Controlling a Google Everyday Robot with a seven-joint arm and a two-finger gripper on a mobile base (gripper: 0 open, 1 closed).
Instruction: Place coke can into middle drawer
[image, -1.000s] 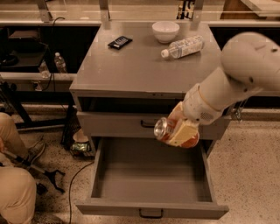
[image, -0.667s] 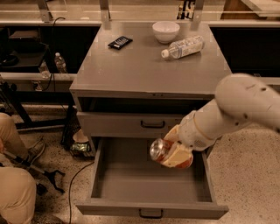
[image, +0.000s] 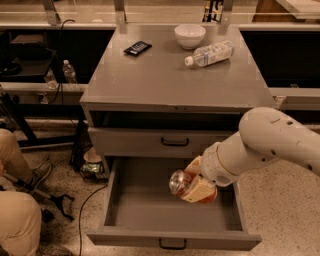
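The coke can (image: 181, 183) lies on its side in my gripper (image: 196, 185), its silver end facing left. The gripper's tan fingers (image: 201, 189) are shut around the can's red body. It hangs just above the tray of the middle drawer (image: 145, 210), over the right half. The drawer is pulled wide open, its small black handle (image: 172, 244) at the front edge. My white arm (image: 265, 142) reaches in from the right.
A shut grey drawer front with a black handle (image: 175, 142) sits above. On the cabinet top are a white bowl (image: 190, 35), a clear water bottle (image: 210, 53) and a black snack bar. A person's legs (image: 17, 210) are at the left.
My gripper has carried the can down and a little to the left, from in front of the upper drawer front to low over the open drawer's tray.
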